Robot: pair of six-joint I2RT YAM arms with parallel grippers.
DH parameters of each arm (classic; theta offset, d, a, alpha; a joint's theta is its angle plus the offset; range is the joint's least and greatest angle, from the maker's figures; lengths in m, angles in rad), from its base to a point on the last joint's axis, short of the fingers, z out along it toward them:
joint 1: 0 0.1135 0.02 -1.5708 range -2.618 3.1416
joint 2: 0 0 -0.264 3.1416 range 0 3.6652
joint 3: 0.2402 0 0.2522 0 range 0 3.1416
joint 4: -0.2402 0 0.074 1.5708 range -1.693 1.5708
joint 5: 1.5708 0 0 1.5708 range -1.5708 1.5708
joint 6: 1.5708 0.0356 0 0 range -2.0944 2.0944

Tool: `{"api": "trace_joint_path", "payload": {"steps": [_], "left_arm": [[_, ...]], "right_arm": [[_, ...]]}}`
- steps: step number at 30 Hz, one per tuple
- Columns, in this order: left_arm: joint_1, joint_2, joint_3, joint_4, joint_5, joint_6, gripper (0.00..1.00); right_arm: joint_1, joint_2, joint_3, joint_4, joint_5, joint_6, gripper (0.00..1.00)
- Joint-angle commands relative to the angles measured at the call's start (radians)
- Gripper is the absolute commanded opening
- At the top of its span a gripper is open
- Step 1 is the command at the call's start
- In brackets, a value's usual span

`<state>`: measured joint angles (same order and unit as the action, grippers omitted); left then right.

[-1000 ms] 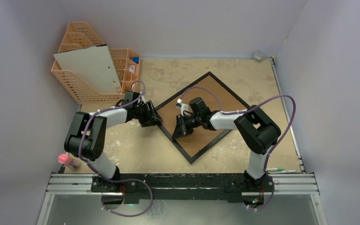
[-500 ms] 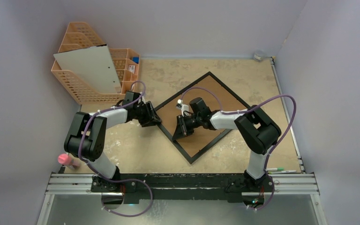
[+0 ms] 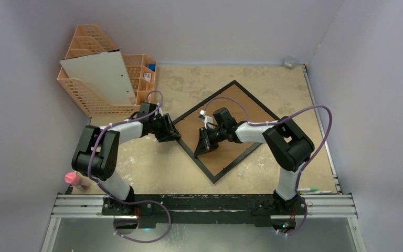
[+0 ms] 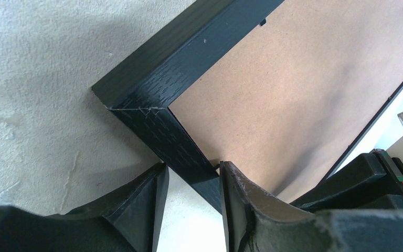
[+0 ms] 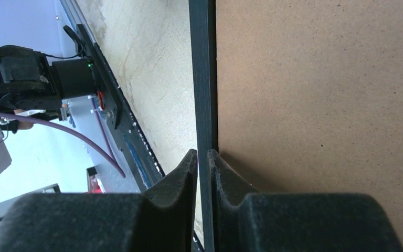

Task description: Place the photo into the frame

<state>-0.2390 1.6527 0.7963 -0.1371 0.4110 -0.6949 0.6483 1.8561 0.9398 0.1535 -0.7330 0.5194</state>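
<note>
The black-bordered, brown-backed rectangular frame (image 3: 252, 102) on the desk (image 3: 189, 84) is clamped at its border by the left tool (image 4: 189, 176) and the right tool (image 5: 203, 157). A white board (image 3: 102, 76) is held in the orange plastic basket organiser (image 3: 78, 94).

— What differs from a second ago?
— The left end effector has closed a little, and the right one has moved. It now sits slightly farther from the arm bases, a touch to the right along the frame's (image 3: 257, 100) near-left edge.
— Does the arm behind it differ too?
— Its wrist and white forearm are shifted the same way, very slightly.
</note>
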Motion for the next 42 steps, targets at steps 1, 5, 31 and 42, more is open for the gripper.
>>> {"api": "trace_joint_path", "payload": {"steps": [1, 5, 31, 42], "left_arm": [[-0.003, 0.02, -0.029, -0.105, -0.102, 0.055, 0.44], [-0.003, 0.02, -0.028, -0.106, -0.106, 0.055, 0.44], [-0.003, -0.018, -0.005, -0.121, -0.091, 0.053, 0.45], [-0.003, -0.015, -0.026, -0.092, -0.073, 0.043, 0.51]], "right_arm": [[-0.026, 0.052, 0.008, -0.087, 0.16, -0.079, 0.17], [-0.026, 0.054, 0.0, -0.105, 0.202, -0.129, 0.17], [-0.045, -0.086, -0.007, -0.073, 0.243, -0.076, 0.27], [0.003, -0.01, 0.014, 0.001, -0.122, -0.094, 0.37]]}}
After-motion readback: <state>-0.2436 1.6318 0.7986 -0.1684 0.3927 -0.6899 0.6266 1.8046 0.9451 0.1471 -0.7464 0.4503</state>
